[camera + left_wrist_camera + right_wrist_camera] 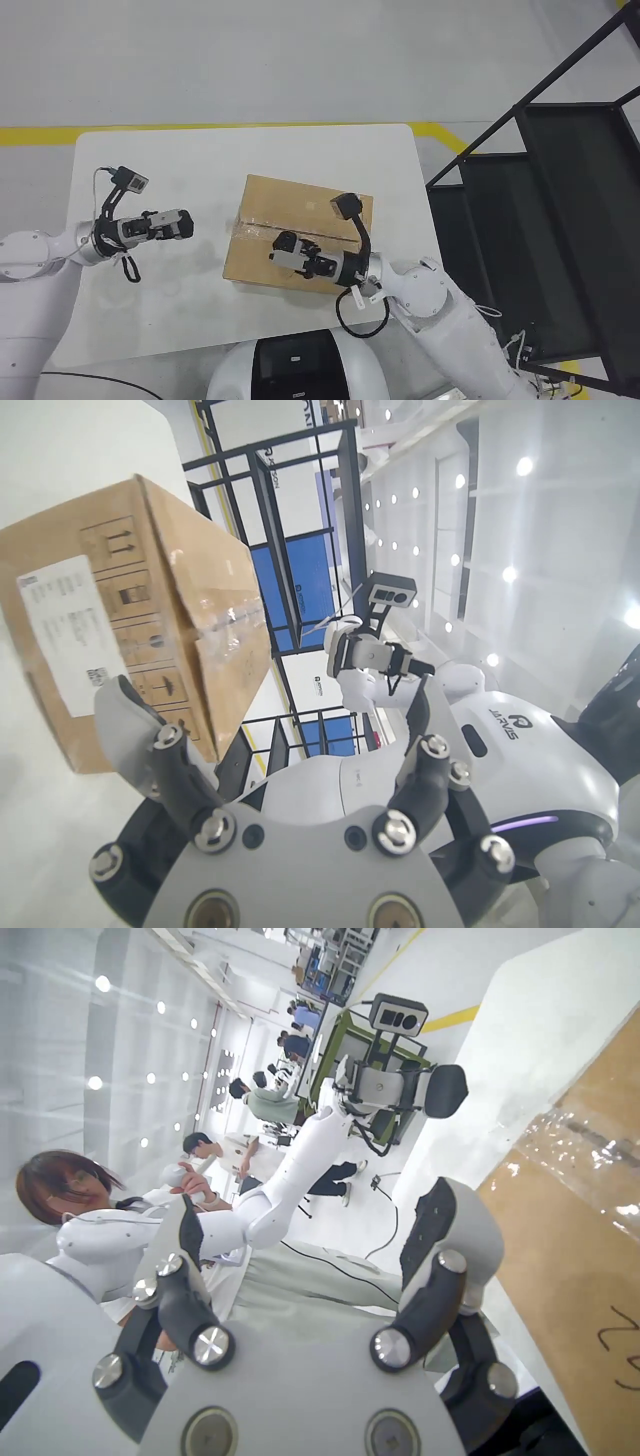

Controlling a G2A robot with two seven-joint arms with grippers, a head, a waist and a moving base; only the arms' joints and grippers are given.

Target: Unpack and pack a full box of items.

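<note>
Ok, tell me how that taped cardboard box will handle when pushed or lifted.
The cardboard box looks stiff: crisp edges, flaps shut under clear tape, so it should hold shape. Sitting flat and broad on the white table, it will probably slide, not tip or roll. Weight is hidden; sealed and said to be full, possibly heavy.

This is looking like a robotics lab or test hall. A white rectangular tabletop (150,160) is standing on a smooth pale grey floor (300,60), and a yellow painted line (35,134) is running across that floor behind it. A black metal shelving rack (580,190) is standing just beside the tabletop. Round white ceiling lights (525,466) are shining in rows overhead. Blue wall panels (320,565) are showing behind the rack's bars, a green-framed cart (360,1030) is standing farther off, and a thin black cable (396,1218) is lying loose on the floor.
</note>
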